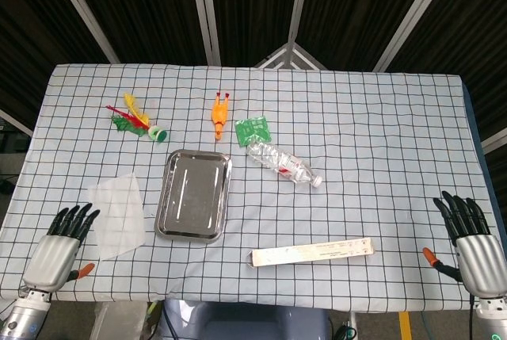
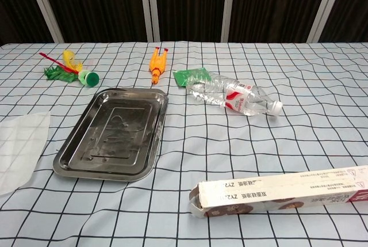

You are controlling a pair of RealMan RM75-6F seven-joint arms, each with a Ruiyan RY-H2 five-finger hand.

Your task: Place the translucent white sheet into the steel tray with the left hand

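The translucent white sheet lies flat on the checked cloth, left of the steel tray, which is empty. My left hand hovers at the table's near left corner, fingers spread and holding nothing, its fingertips just short of the sheet's near left edge. My right hand is at the near right corner, fingers apart and empty. Neither hand shows in the chest view.
A long cardboard box lies near the front edge. A crushed plastic bottle, a green packet, an orange rubber chicken and a feathered shuttlecock lie beyond the tray.
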